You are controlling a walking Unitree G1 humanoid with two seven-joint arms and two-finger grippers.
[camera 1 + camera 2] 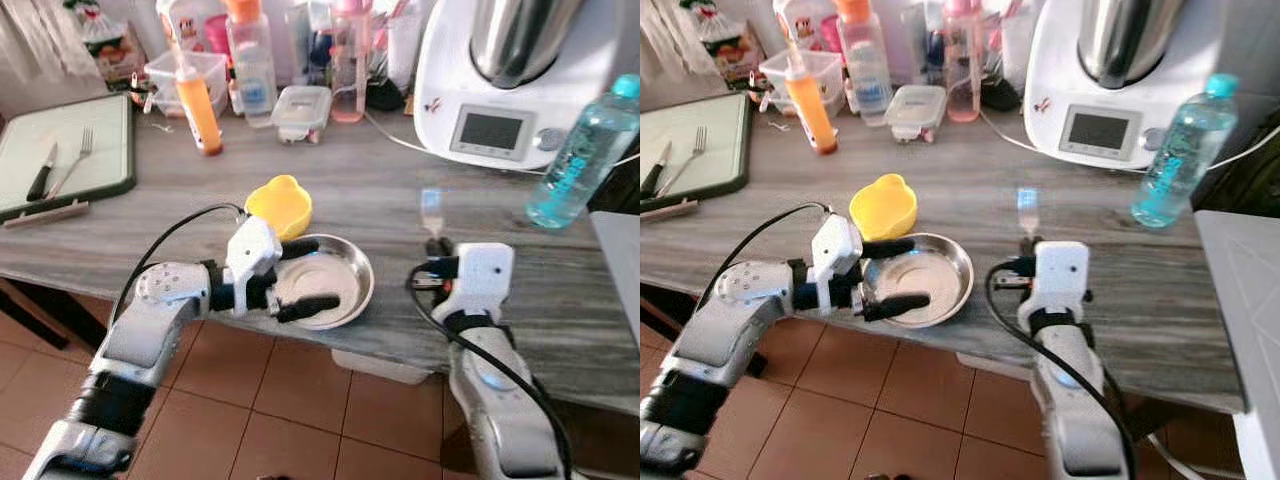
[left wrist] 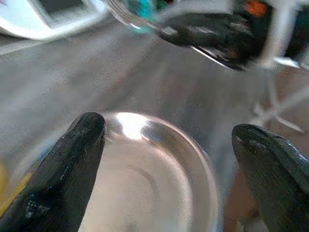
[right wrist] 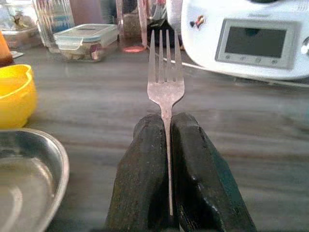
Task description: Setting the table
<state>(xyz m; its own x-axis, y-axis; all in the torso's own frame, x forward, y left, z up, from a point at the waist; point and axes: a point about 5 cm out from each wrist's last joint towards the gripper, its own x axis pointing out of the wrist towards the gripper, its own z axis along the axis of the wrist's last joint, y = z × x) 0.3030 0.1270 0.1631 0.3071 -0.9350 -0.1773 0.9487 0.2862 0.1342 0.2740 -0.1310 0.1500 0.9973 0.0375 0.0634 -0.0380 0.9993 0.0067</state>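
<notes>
A shiny steel plate (image 1: 345,285) lies near the front edge of the grey wooden table (image 1: 370,180). My left gripper (image 1: 308,276) is open and reaches over the plate's left side, one finger (image 2: 72,164) on each side of the dish. A yellow bowl (image 1: 279,203) stands just behind the plate, touching or nearly touching it. To the right of the plate, my right gripper (image 3: 166,121) is shut on a metal fork (image 3: 165,82). It holds the fork by the handle above the tabletop, with the tines pointing away from me.
At the far left, a green-rimmed board (image 1: 110,140) carries a knife (image 1: 42,170) and a second fork (image 1: 72,160). Along the back stand an orange bottle (image 1: 200,105), a lidded container (image 1: 300,110) and a white kitchen machine (image 1: 500,100). A blue water bottle (image 1: 580,155) is at the right.
</notes>
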